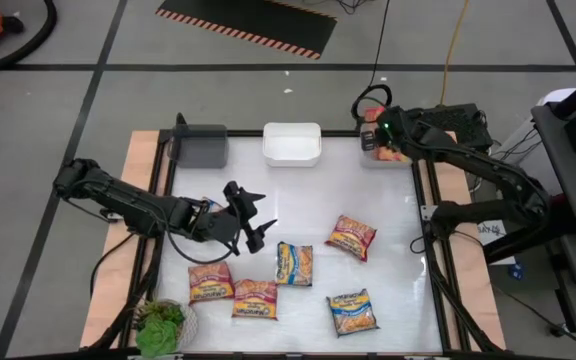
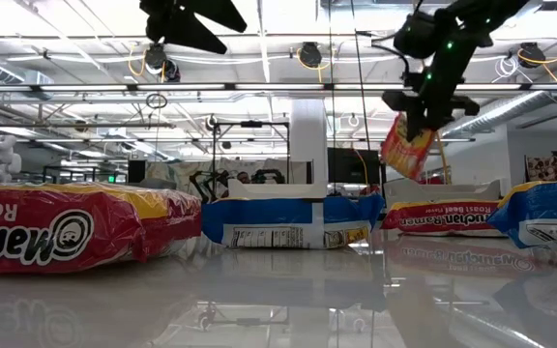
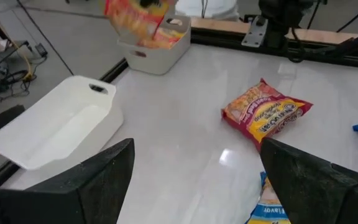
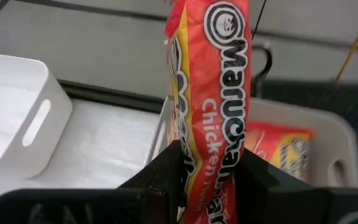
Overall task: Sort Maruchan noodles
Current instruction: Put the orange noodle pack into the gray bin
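My right gripper hangs over the far-right white bin, shut on an orange-red Maruchan chicken packet. Another orange packet lies inside that bin. On the table lie a red packet, a blue-and-yellow one, a second blue one and two red ones. My left gripper stands open above the table's left middle, with nothing between its fingers. My right gripper pinches the packet's two flat faces between its two fingers, near one end. The fingers slant down from the table's right side. The packet hangs tilted below the gripper, lifted clear above the bin.
A grey bin and a white bin stand along the far edge. A green plant sits at the near left corner. Black rails frame the table's sides.
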You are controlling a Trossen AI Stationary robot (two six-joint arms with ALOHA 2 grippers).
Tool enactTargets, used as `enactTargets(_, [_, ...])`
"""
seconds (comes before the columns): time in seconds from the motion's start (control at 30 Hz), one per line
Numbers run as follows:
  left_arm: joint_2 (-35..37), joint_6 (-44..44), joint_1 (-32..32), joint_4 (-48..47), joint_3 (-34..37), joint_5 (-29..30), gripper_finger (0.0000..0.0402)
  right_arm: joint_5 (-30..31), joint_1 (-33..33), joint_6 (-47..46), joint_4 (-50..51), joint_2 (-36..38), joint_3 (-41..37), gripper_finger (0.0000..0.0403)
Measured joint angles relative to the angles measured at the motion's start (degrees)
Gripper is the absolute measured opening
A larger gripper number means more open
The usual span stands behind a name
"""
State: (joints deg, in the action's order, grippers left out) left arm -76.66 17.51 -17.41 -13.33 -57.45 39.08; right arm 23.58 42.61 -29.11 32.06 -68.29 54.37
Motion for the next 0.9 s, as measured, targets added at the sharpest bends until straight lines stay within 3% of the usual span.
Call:
enactTargets(0.53, [3.2, -2.2, -0.9, -1.2, 0.0, -1.1, 0.0351, 0.6, 0.5, -2.7, 1.6, -11.1, 0.0, 0.0123])
enactTargets(0.9, [5.6, -0.3, -3.4, -3.4, 0.0, -1.0, 0.0351, 2.1, 0.4, -3.0, 4.3, -11.5, 0.0, 0.0137])
